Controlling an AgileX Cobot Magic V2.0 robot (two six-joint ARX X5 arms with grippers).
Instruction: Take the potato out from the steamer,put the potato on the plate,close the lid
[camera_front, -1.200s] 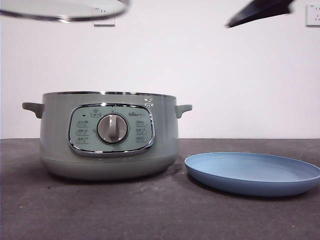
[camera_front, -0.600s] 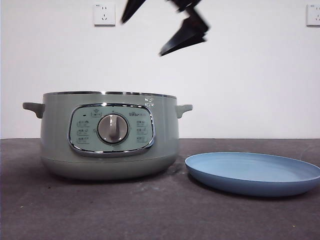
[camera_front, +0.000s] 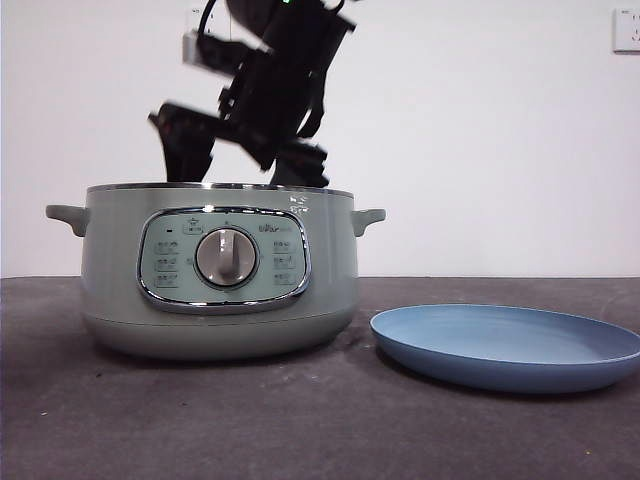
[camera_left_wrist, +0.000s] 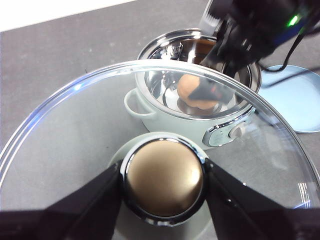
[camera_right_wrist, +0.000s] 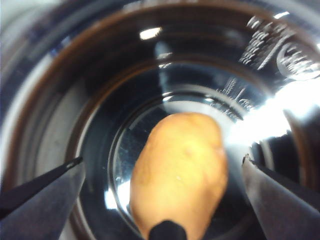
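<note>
Your right claw (camera_right_wrist: 162, 165) hangs wide open over the smooth oval potato (camera_right_wrist: 179, 172) on the steamer (camera_front: 220, 270)'s mirrored steel floor; your left claw (camera_left_wrist: 162, 182) clamps the domed glass lid (camera_left_wrist: 75, 130)'s knob; the matte blue plate (camera_front: 505, 345) sits lower right; panel writing unreadable

Sage-green steamer (camera_front: 110, 290), light-blue plate (camera_front: 500, 375), orange-brown potato (camera_right_wrist: 177, 172), black pincer (camera_right_wrist: 162, 170).
</note>
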